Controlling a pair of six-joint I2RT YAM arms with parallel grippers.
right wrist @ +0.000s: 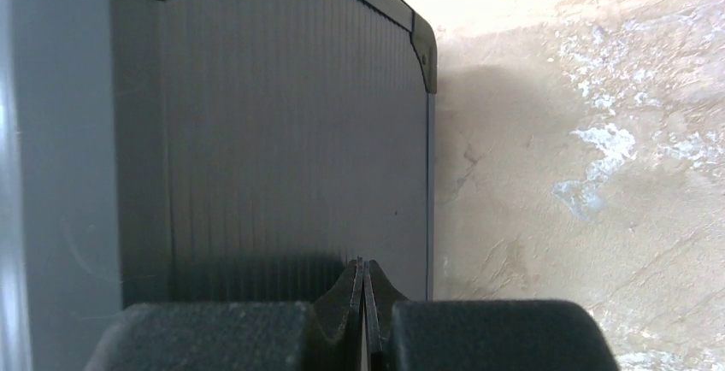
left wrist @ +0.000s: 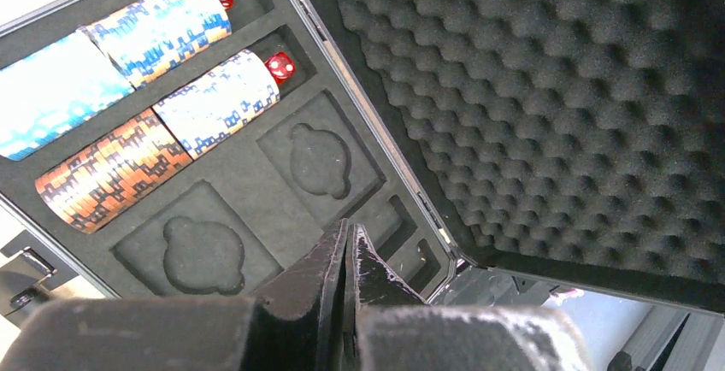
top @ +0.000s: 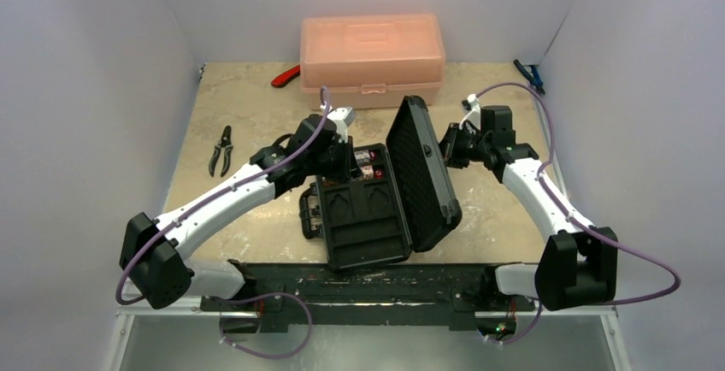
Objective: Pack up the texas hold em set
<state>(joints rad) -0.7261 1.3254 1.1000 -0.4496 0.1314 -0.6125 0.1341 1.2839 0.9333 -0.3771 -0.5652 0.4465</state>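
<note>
Now left gripper closed, empty, over briefcase tray — right gripper likewise, behind lid.

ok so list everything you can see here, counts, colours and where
briefcase: 1, black, table centre, open
lid: 1, black egg-crate foam inside, raised on the briefcase's right
poker chip stacks: 4, two blue-white, one grey-white, one orange-brown, lying in the briefcase slots
dice: 2, red, at the slot ends beside the chips
plastic box: 1, translucent pink, far edge, closed
pliers: 1, black, table left
red-handled tool: 1, left of the box, partly hidden
blue-handled tool: 1, far right
left gripper: black, shut, over the briefcase
right gripper: black, shut, at the lid's outer face
</note>
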